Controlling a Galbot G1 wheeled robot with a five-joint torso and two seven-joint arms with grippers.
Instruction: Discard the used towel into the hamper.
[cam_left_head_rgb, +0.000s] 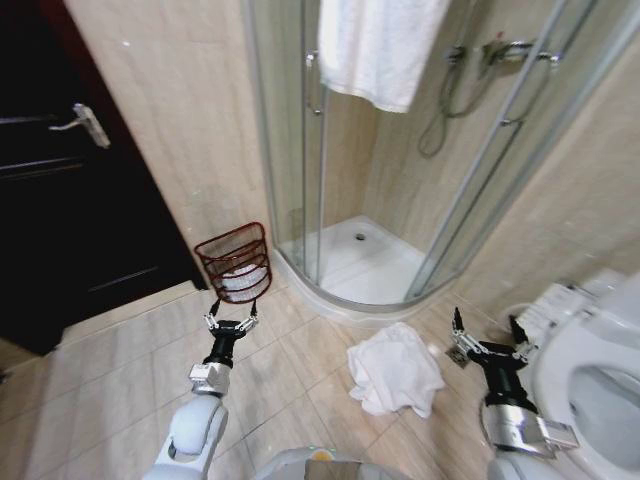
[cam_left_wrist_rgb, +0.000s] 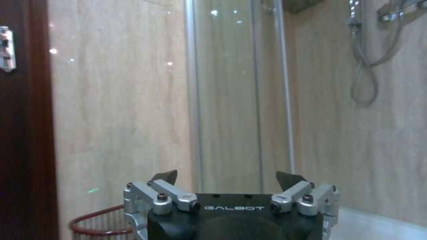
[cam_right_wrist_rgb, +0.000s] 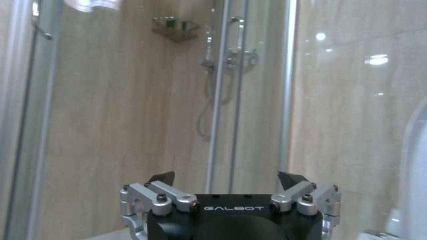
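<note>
Both arms sit low in the frame, apparently pre-grasp: left end effector (cam_left_head_rgb: 231, 321) spread and empty, right end effector (cam_left_head_rgb: 489, 333) likewise. Between them, lower centre, the used towel (cam_left_head_rgb: 394, 371) lies crumpled on the floor (cam_left_head_rgb: 130, 380). Beyond, centre-left, the hamper (cam_left_head_rgb: 235, 262) stands against the wall, mouth open to receive it.

The head view looks steeply down from high up at the tiled floor, with the hamper (cam_left_head_rgb: 236, 262) at eleven o'clock and the shower enclosure (cam_left_head_rgb: 400, 150) at one. Both wrist views sit low, just behind their spread fingers, facing level at the shower wall; they share the shower hose (cam_left_wrist_rgb: 363, 65) with the head view
</note>
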